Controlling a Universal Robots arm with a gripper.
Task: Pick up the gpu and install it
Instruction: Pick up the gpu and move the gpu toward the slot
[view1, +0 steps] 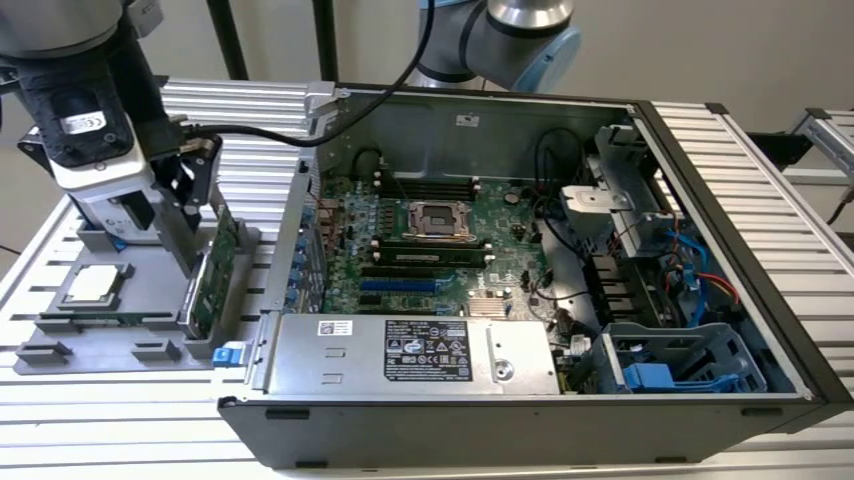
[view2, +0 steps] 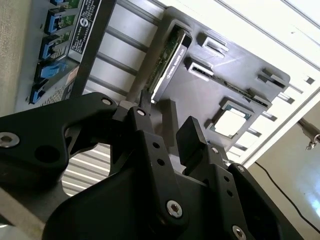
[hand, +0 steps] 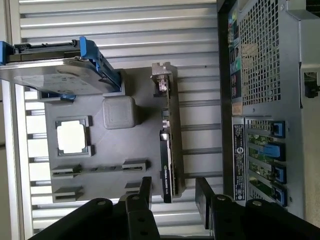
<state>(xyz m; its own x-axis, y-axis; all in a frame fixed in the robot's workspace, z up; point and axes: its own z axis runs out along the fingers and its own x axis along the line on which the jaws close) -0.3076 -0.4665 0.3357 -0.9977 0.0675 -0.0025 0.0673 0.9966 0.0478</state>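
The gpu (hand: 167, 150), a thin flat card with a green board face and a silver bracket at one end, stands on edge in a slot of the matte grey tray (hand: 115, 150), just beside the open computer case (view1: 534, 420). We see the black jaws spread apart, one to each side of the card (contact we cannot judge). A square silver processor chip (hand: 70, 137) sits further along the tray, on the ribbed aluminium desk (hand: 125, 30).

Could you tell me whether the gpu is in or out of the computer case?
Out: the gpu stands on edge in the grey holder beside the case.
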